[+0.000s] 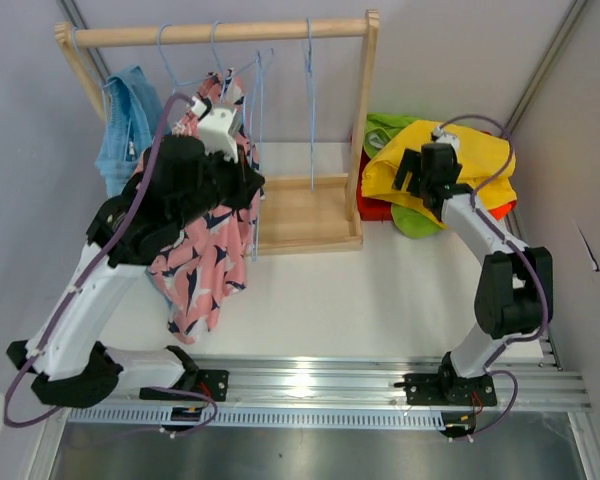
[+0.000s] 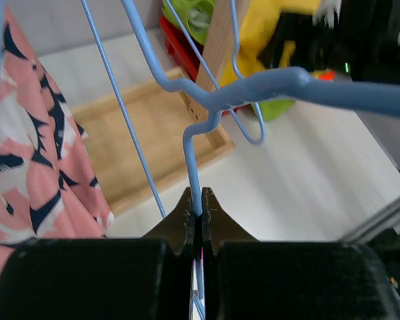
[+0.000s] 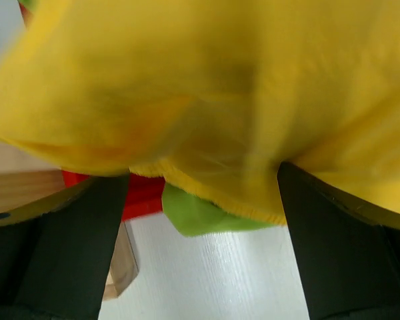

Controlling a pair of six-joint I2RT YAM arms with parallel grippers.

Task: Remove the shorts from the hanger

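Note:
The pink shorts point(image 1: 205, 255) with navy print hang on a blue hanger point(image 2: 253, 90) at the left of the wooden rack; they also show in the left wrist view point(image 2: 33, 153). My left gripper point(image 2: 201, 203) is shut on an empty hanger's thin blue wire, beside the pink shorts point(image 1: 248, 170). The light blue shorts point(image 1: 130, 125) hang at the rack's left end. The yellow shorts point(image 1: 470, 160) lie on a pile over the lime green point(image 1: 415, 222) and orange point(image 1: 372, 208) pairs. My right gripper point(image 1: 412, 172) is open at the pile's edge, with yellow fabric point(image 3: 207, 87) over its wide-apart jaws.
The wooden rack point(image 1: 220, 33) has a flat tray base point(image 1: 305, 215) and an upright post point(image 1: 365, 100). Empty blue hangers point(image 1: 308, 90) hang from the rail. A metal rail point(image 1: 310, 385) runs along the near edge. Grey walls close in both sides.

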